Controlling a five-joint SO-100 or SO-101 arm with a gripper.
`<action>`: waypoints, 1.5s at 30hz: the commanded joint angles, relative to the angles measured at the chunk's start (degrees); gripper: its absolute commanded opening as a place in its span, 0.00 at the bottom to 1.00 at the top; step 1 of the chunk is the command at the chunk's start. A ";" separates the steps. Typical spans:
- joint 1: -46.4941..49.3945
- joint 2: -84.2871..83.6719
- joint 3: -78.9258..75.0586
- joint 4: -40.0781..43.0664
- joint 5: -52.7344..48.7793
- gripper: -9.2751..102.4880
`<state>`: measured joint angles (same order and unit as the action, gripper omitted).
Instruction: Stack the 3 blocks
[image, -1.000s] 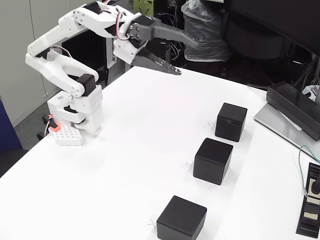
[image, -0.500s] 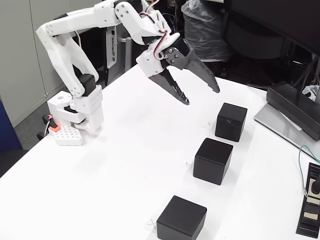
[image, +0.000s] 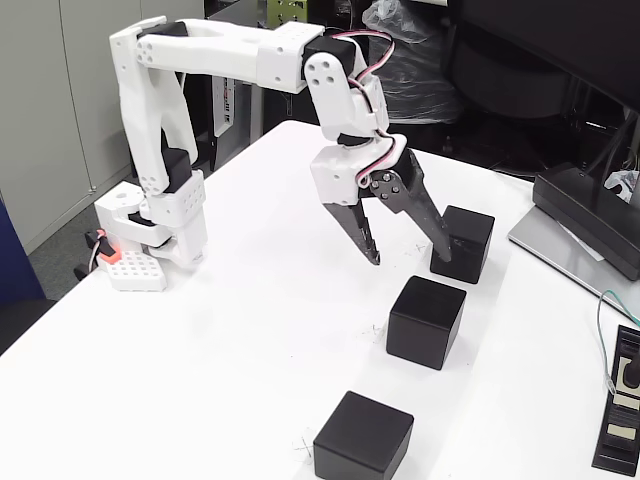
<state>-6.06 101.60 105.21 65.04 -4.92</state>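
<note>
Arm outstretched, end effector (image: 412, 258) downward, jaws apart

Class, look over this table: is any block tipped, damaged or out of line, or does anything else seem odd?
Nothing stands out. The three blocks, far, middle and near, sit flat, apart, in a rough diagonal row on the table. The tool hangs open beside the far block.

I count three black cubes on my table: far (image: 463, 243), middle (image: 427, 321), near (image: 364, 438). One arm (image: 225, 60), one gripper (image: 412, 258).
</note>
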 joint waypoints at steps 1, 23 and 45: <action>0.18 -1.58 -3.34 0.18 -0.62 0.39; 4.66 -24.35 -17.93 0.00 -0.62 0.39; 4.75 -26.89 -20.04 0.00 -0.35 0.25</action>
<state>-1.49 74.53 85.96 64.95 -5.10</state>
